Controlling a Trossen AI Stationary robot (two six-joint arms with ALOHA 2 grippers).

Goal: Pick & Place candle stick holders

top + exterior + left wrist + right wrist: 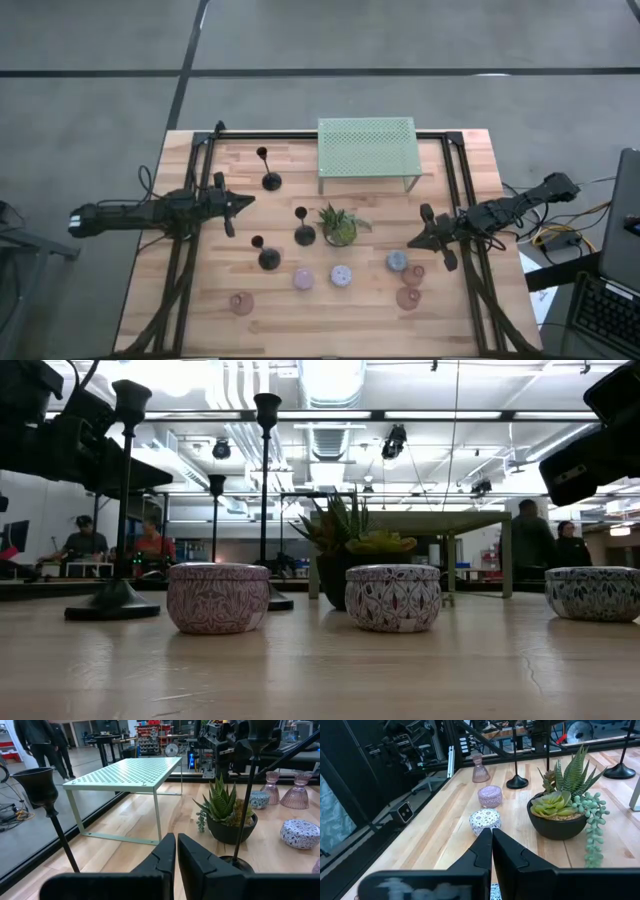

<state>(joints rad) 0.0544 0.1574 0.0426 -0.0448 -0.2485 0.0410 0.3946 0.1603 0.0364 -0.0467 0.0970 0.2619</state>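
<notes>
1. On the bench (200,310) I see three black candlesticks: one (270,180) beside the green rack (366,146), one (304,235) just left of the potted plant (340,228), one (268,258) nearer the front.
2. Small round holders (341,275) line the front; pink glass ones (408,296) sit at the right.
3. My left gripper (243,203) hovers at the left, fingers pressed together, holding nothing.
4. My right gripper (417,240) hangs near the blue holder (397,262), fingers also together and empty.

No legible text, label, brand, number or sign on anything in view.
</notes>
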